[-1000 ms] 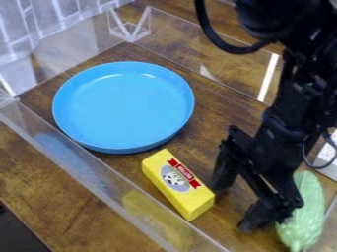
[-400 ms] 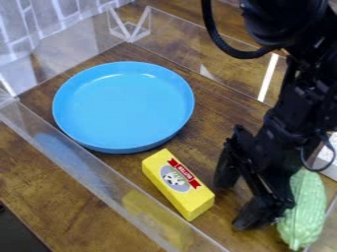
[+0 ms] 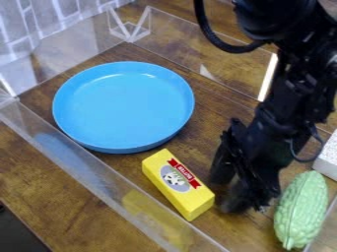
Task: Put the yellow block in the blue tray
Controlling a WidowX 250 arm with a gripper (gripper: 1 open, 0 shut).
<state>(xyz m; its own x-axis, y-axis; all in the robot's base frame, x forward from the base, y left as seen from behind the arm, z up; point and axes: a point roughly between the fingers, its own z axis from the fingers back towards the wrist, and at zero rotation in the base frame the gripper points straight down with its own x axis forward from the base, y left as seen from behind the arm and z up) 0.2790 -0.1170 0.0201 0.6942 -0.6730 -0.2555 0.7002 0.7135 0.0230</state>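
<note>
The tray (image 3: pixel 122 105) lies toward the desk's (image 3: pixel 79 197) left far part, with nothing in it. Right of it, by the near edge, the block (image 3: pixel 178 183) lies flat, untouched. Your tool (image 3: pixel 243 189) stands just right of the block, pointing steeply down; whether its jaws are apart you cannot tell, and it grips nothing. A gourd (image 3: pixel 302 212) lies at the near right corner. You are at the approach step: next, bring the jaws astride the block.

The small rectangular yellow block (image 3: pixel 178 183), bearing a red label strip and round whitish picture on top, lies flat and diagonal just near-right of the large round shallow bright-blue tray (image 3: pixel 124 104).
</note>
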